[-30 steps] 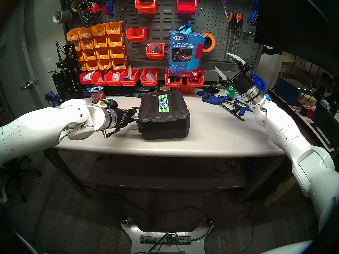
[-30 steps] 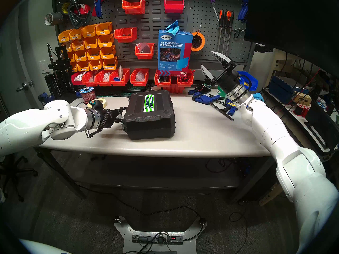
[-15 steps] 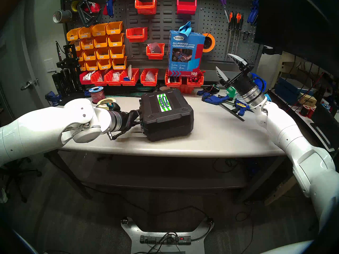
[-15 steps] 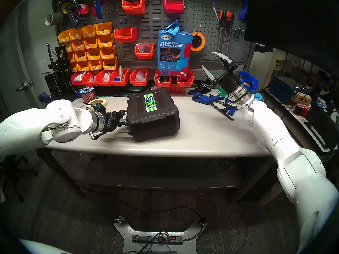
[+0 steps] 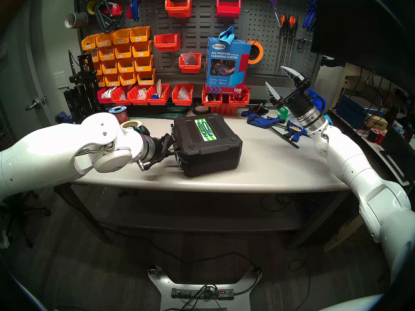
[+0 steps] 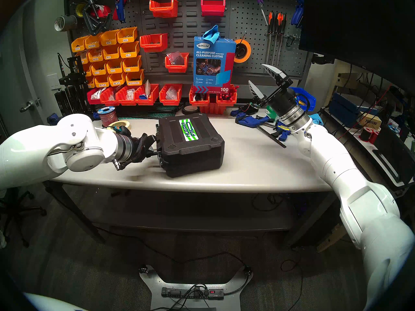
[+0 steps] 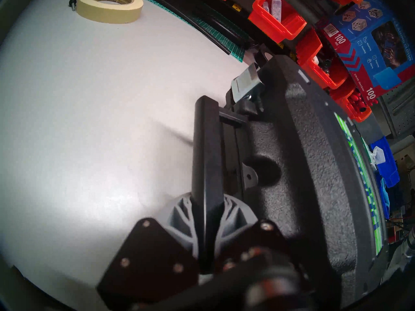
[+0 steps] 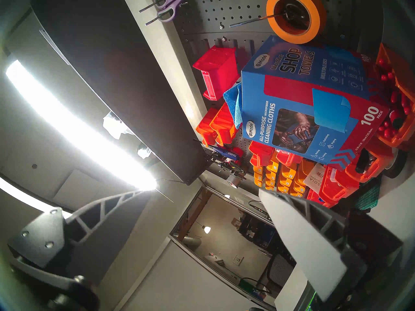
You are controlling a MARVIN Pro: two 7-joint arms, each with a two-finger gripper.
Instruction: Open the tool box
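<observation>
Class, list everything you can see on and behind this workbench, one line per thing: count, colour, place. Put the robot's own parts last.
tool box: one, black, table centre, lid shut
handle: one, black, on the box's left side
masking tape roll: one, cream, table's back left
wire spool: one, red, back left
bar clamps: several, blue, table's right
cleaning-cloths box: one, blue, on the red bins
yellow bins: many, pegboard left
table: one, grey
left tool: shut on handle
right tool: open, raised, empty
</observation>
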